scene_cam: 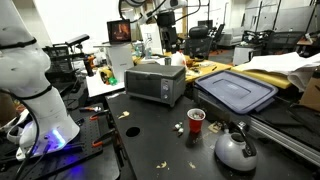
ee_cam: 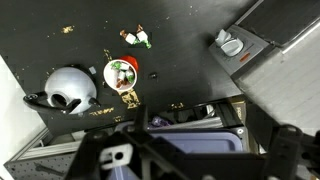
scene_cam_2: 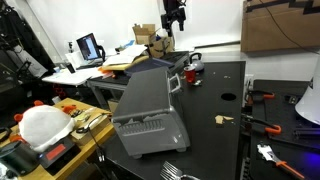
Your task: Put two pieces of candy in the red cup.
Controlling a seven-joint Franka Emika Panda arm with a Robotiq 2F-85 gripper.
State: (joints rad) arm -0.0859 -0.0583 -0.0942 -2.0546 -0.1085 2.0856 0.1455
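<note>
The red cup [ee_cam: 122, 74] stands upright on the black table beside the silver kettle [ee_cam: 68, 90]; it also shows in both exterior views [scene_cam: 196, 118] [scene_cam_2: 189, 76]. Two small pale pieces of candy [ee_cam: 137, 40] lie on the table just left of the cup, seen as pale specks [scene_cam: 178, 127] next to it. Something small and greenish shows inside the cup. My gripper [ee_cam: 195, 150] hangs high above the table [scene_cam_2: 175, 16], well clear of cup and candy. It is open, with nothing between its dark fingers [ee_cam: 110, 155].
A grey toaster oven [scene_cam: 157, 83] [scene_cam_2: 148, 112] stands on the table. A blue bin lid [scene_cam: 236, 92] lies beyond the cup. Yellowish scraps [ee_cam: 130, 98] lie by the cup and more [scene_cam: 131, 131] nearer the oven. Tools and clutter crowd the table edges.
</note>
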